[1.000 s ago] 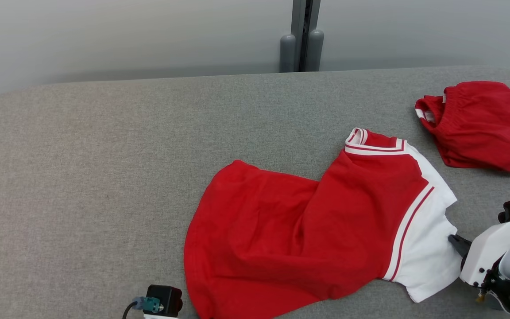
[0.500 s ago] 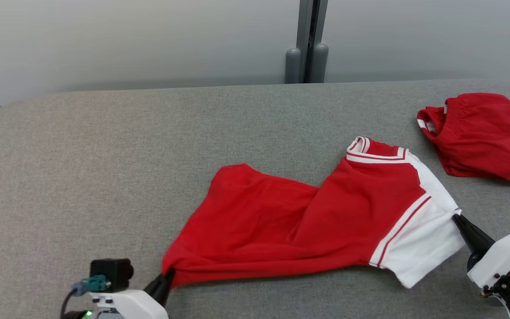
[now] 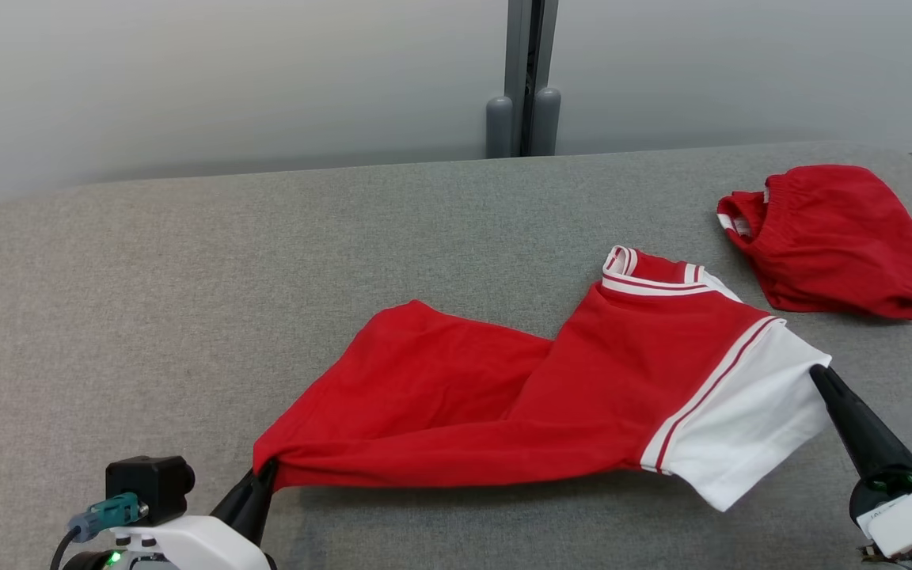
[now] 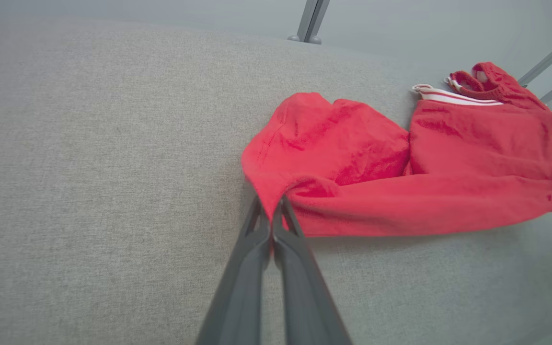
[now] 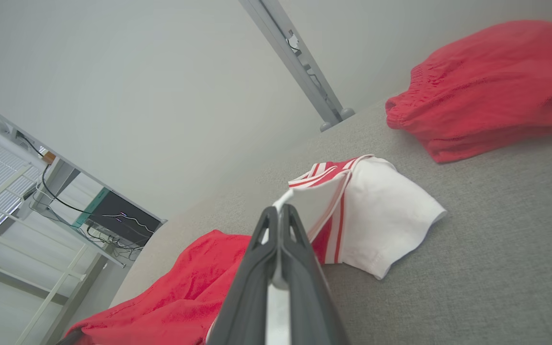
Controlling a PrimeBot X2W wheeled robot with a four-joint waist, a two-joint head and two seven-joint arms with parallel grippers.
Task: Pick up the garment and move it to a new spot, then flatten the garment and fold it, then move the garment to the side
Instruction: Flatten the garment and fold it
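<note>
Clamping the red-and-white garment [image 3: 567, 380] at opposite ends, the left gripper [image 3: 264, 475] holds its red hem [image 4: 276, 199] well apart from the red shorts [image 3: 828, 237]; the right gripper [image 3: 818, 374] pinches its white sleeve [image 5: 386, 215] near them.

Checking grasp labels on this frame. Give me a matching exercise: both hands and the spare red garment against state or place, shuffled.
Column A:
1. left hand
2. right hand
3. red shorts

Column B:
a. lying free at the far right of the table
b. shut on the white sleeve of the shirt
c. shut on the shirt's red hem

Pairs: 1-c; 2-b; 3-a
</note>
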